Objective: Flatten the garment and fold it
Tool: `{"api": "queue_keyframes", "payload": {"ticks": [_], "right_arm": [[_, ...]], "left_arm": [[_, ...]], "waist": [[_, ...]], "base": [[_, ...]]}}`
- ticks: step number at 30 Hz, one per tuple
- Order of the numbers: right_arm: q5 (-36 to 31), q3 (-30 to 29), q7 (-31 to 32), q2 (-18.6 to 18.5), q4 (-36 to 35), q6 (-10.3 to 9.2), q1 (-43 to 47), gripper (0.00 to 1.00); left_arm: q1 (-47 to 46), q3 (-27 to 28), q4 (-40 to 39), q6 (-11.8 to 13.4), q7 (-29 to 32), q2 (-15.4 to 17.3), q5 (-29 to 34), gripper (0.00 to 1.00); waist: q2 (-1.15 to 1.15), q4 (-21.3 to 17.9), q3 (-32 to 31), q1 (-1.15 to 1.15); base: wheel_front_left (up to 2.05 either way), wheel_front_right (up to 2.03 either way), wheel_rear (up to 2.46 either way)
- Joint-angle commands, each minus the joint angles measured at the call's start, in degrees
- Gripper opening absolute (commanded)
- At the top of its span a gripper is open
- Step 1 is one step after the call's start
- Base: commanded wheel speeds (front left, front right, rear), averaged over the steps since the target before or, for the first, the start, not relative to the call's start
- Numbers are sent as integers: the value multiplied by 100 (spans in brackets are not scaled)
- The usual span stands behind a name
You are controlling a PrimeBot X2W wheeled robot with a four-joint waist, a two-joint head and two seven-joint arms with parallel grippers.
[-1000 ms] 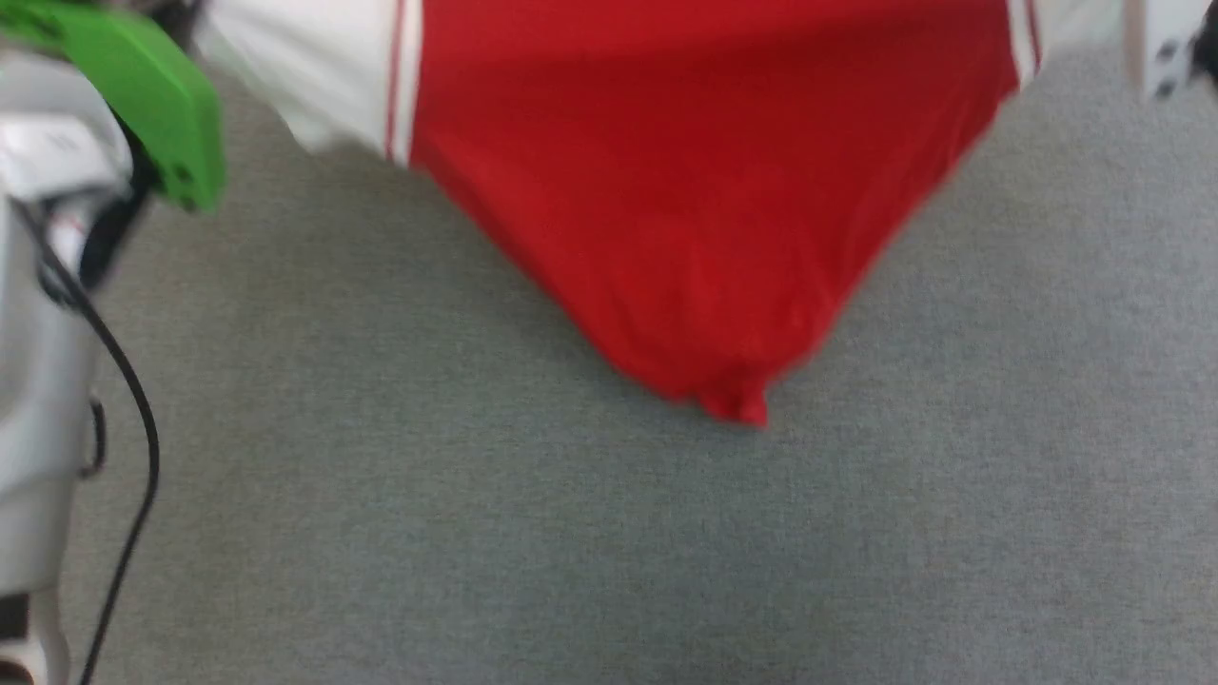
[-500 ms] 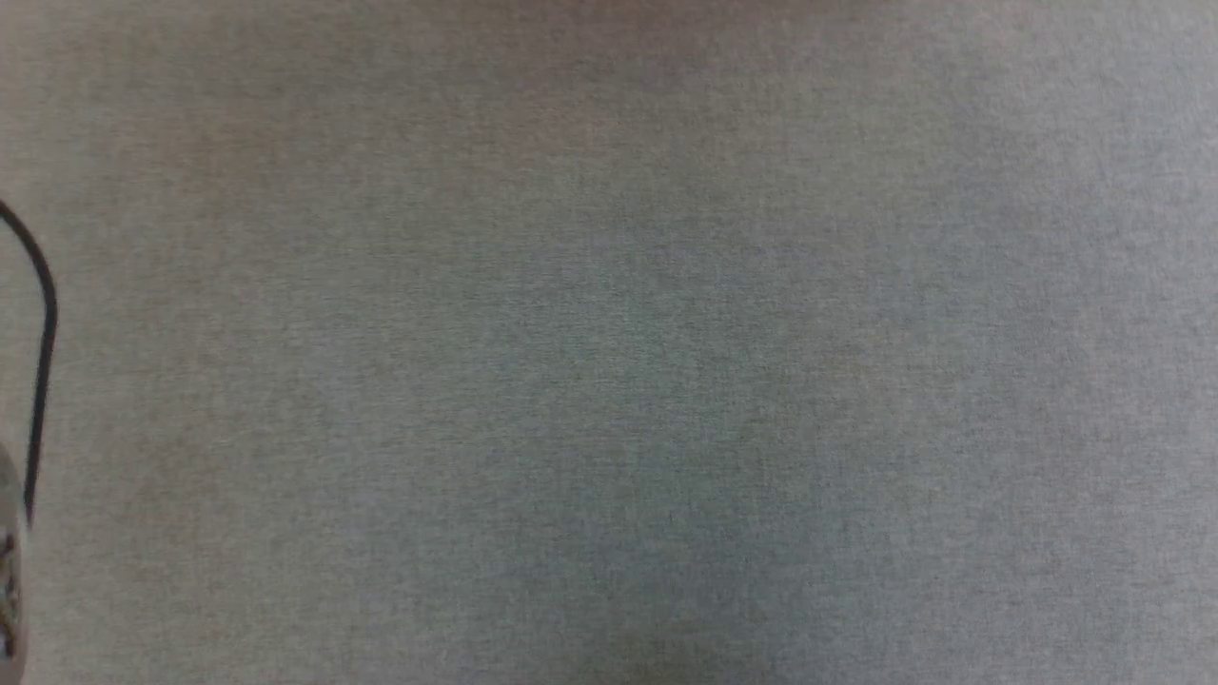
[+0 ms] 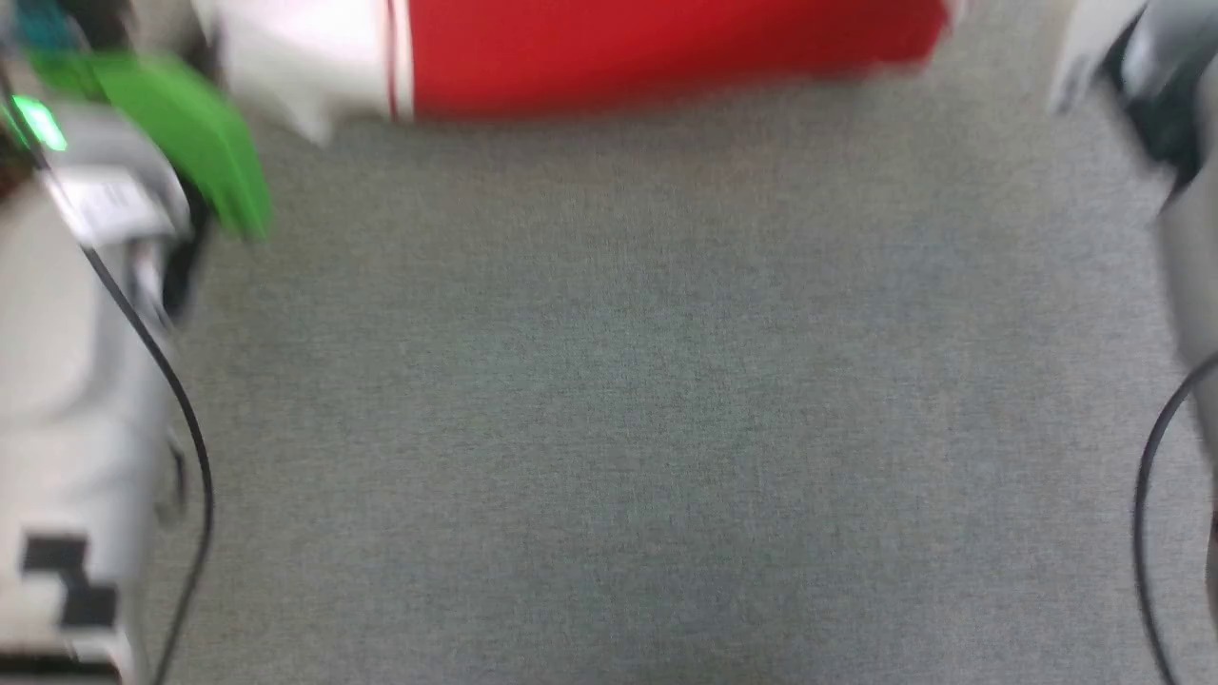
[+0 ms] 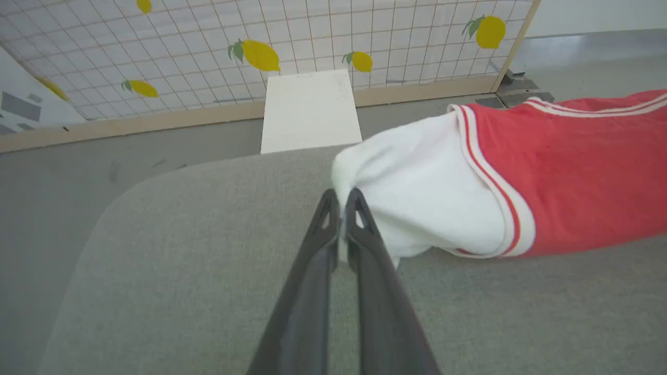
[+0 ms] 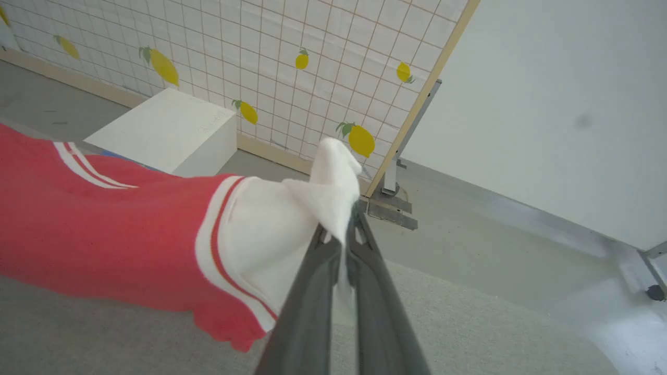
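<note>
The garment [image 3: 657, 48], a red T-shirt with white sleeves and striped trim, hangs stretched between my two arms along the top edge of the blurred head view, above the grey table [image 3: 609, 428]. In the left wrist view my left gripper [image 4: 341, 200] is shut on the white sleeve of the garment [image 4: 563, 177]. My right gripper [image 5: 348, 229] in the right wrist view pinches the other white sleeve of the garment [image 5: 104, 234]. The shirt's lower part is out of view.
My pale left arm with a green part [image 3: 190, 152] and a black cable stands at the head view's left; the right arm [image 3: 1161, 114] at its right. Beyond the table stand a white box [image 4: 310, 112] and a tiled lemon-print partition [image 5: 260, 67].
The head view has swung strongly: the shirt hung in a point a second ago, left the picture, and now shows as a band at the top. Both arms are back in view.
</note>
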Motion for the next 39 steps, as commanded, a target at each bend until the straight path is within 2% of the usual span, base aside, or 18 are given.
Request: {"api": "queue_keyframes", "payload": {"ticks": [1,5,9,14,17,23,29,31,35,39], "right_arm": [[213,161,-63,-81,-15,-10,328,0],[787,448,-25,-254,-181,-10,1257,0],[1306,373,149,-367,-577,-10,2311,0],[1516,-60,493,-432,-1283,-10,3649,0],[1407,-477,849,-366,-1776,-10,4454,0],[1024,-1444,1635,128,-2702,-10,5751,0],[717,-2339,2438,951,-3163,-10,6636,0],[663,-2529,2650,1122,-3214,-10,6843,0],[672,-2794,2921,1279,-3152,-10,7147,0],[918,-2759,2954,1302,-2937,-10,7259,0]], "left_arm": [[423,11,-10,-30,239,-33,-213,0],[1507,23,-316,-67,812,-129,-665,0],[2559,58,-897,-41,1247,-347,-1170,0],[3750,61,-1705,161,1569,-480,-1519,0],[4477,55,-2223,361,1777,-482,-1643,0],[5565,205,-2964,872,1899,-469,-1735,0],[6168,260,-3196,1158,1818,-555,-1747,0],[6297,256,-3226,1218,1768,-601,-1741,0],[6453,227,-3225,1303,1649,-704,-1719,0],[6510,194,-3216,1342,1507,-821,-1707,0]], "waist": [[0,47,-339,-1],[0,115,-726,-1],[0,216,-1064,-1],[0,298,-1424,-1],[0,337,-1589,-1],[0,376,-1742,-1],[0,434,-1833,-1],[0,446,-1854,-1],[0,468,-1899,-1],[0,464,-1929,-1]], "base": [[0,0,0],[0,0,0],[0,0,0],[0,0,0],[0,0,0],[0,0,0],[0,0,0],[0,0,0],[0,0,0],[0,0,0]]}}
